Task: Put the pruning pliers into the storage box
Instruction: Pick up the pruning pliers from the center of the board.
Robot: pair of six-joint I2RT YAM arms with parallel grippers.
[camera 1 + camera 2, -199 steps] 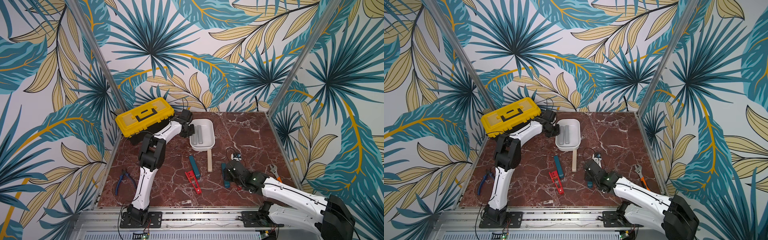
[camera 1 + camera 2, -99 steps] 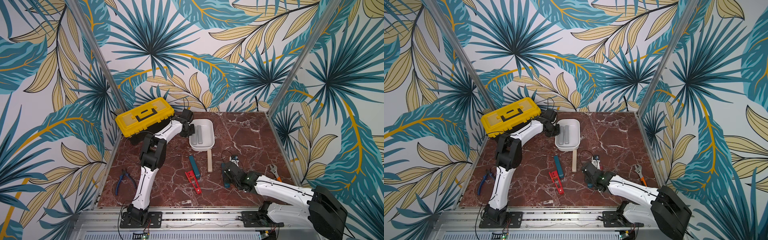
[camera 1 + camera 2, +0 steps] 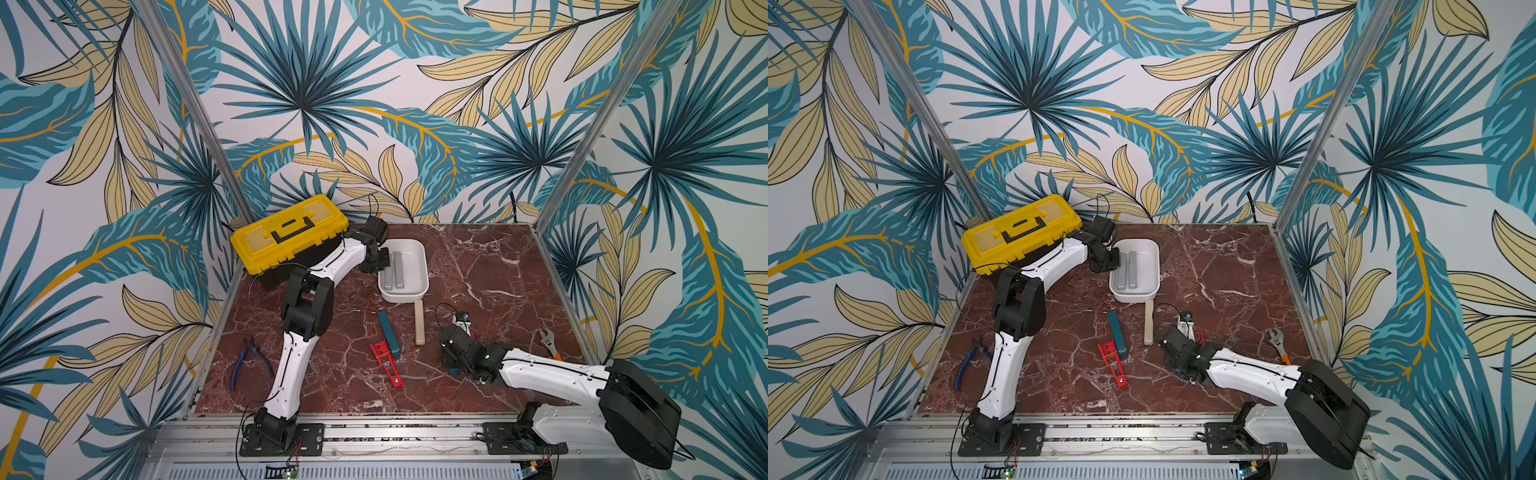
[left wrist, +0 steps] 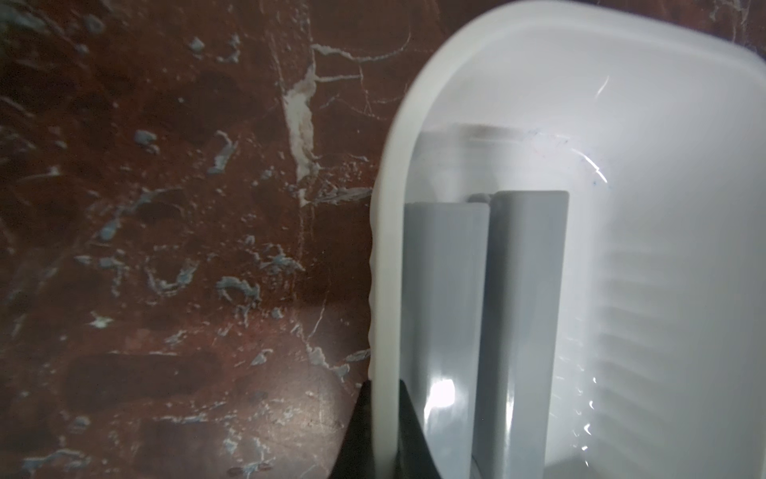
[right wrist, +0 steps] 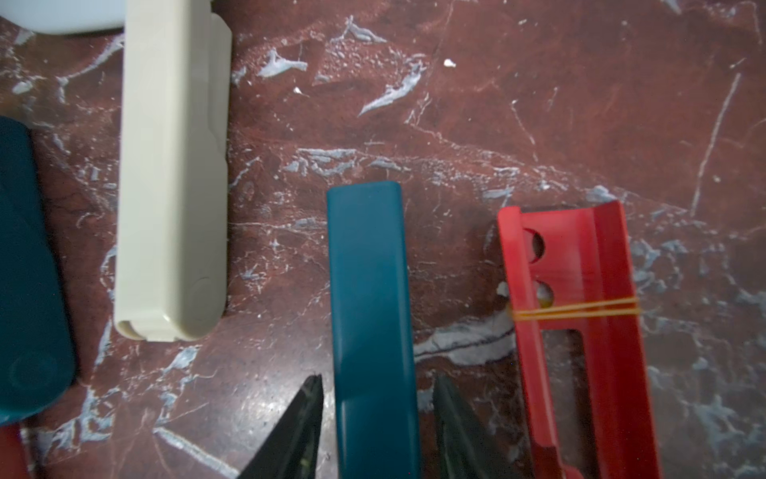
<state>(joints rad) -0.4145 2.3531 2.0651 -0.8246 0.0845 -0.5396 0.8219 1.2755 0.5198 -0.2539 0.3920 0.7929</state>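
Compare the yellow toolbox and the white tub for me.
The yellow toolbox is bigger, lidded, with a black handle; the storage box is white, low and lidless. The toolbox hides its contents; the storage box shows two grey pruning pliers. The left gripper clamps the storage box's wall, not the toolbox. Both sit on the table.

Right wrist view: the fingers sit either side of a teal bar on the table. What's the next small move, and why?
Probably close the right gripper on the teal bar. Its fingers straddle the bar squarely, with a sliver of table showing each side, so it isn't pinched yet; the red bar lies close beside, so avoid shifting sideways.
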